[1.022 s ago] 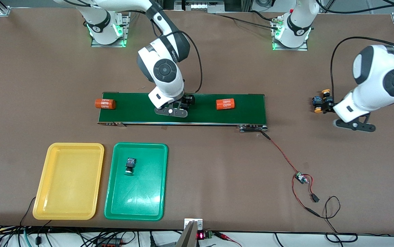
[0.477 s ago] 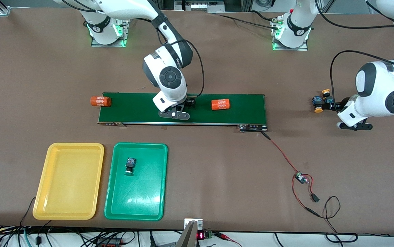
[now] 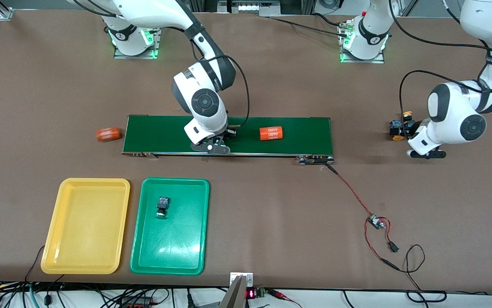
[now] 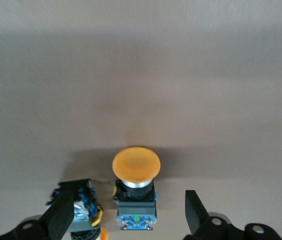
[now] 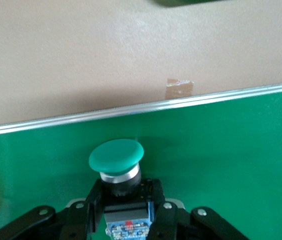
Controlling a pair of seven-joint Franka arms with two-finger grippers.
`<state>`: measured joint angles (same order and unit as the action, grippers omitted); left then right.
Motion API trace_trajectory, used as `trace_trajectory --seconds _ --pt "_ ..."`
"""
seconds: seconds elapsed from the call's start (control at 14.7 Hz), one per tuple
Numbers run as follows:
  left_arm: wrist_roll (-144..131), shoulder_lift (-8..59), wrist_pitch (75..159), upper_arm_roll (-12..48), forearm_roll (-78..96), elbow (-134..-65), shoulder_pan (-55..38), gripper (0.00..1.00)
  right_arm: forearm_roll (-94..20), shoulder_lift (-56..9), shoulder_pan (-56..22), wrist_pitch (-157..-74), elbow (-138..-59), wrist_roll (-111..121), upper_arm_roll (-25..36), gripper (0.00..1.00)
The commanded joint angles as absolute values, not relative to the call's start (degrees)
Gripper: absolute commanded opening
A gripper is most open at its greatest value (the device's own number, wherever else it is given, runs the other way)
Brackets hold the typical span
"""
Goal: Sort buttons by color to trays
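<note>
My right gripper (image 3: 228,134) is low over the dark green belt (image 3: 305,134), shut on a green-capped button (image 5: 116,155); its fingers (image 5: 157,210) clamp the black-and-blue body (image 5: 126,224). My left gripper (image 3: 406,131) is open at the two yellow-capped buttons (image 3: 400,125) on the table by the left arm's end of the belt. In the left wrist view one yellow-capped button (image 4: 136,170) lies between the open fingers (image 4: 196,214), and the second (image 4: 81,210) lies against the other finger. Another green-capped button (image 3: 162,206) lies in the green tray (image 3: 186,252). The yellow tray (image 3: 85,226) stands beside it.
One orange cylinder (image 3: 270,133) lies on the belt. Another orange cylinder (image 3: 108,134) lies on the table off the belt's end toward the right arm. A red and black wire with a small board (image 3: 374,222) runs from the belt's corner toward the front camera.
The left gripper has come down to the yellow-capped buttons. Both cylinders have travelled toward the right arm's end, and one has dropped off the belt. The right gripper has shifted slightly.
</note>
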<state>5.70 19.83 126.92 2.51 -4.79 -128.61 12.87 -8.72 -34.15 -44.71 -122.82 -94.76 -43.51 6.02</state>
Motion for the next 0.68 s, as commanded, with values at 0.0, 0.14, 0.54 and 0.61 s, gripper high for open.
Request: trace_trajectory --seconds 0.0,0.14,0.54,0.61 --pt "6.4 20.1 127.5 2.5 -3.5 -129.8 13.0 0.91 -9.0 -33.8 -43.9 -122.2 -91.5 -43.6 5.9 0.05" --pt "6.3 21.1 127.6 2.5 -3.4 -129.7 12.9 0.83 -8.7 -33.8 -42.9 -122.2 -89.5 -43.5 6.0 0.05" --pt "5.8 22.1 127.8 2.5 -3.4 -129.6 12.8 0.36 -8.0 -38.7 -34.5 -122.7 -81.6 -37.9 6.0 0.05" --pt "5.6 21.8 127.5 2.5 -3.4 -129.1 12.7 0.32 -7.9 -40.2 -33.3 -122.8 -80.0 -37.4 6.1 0.05"
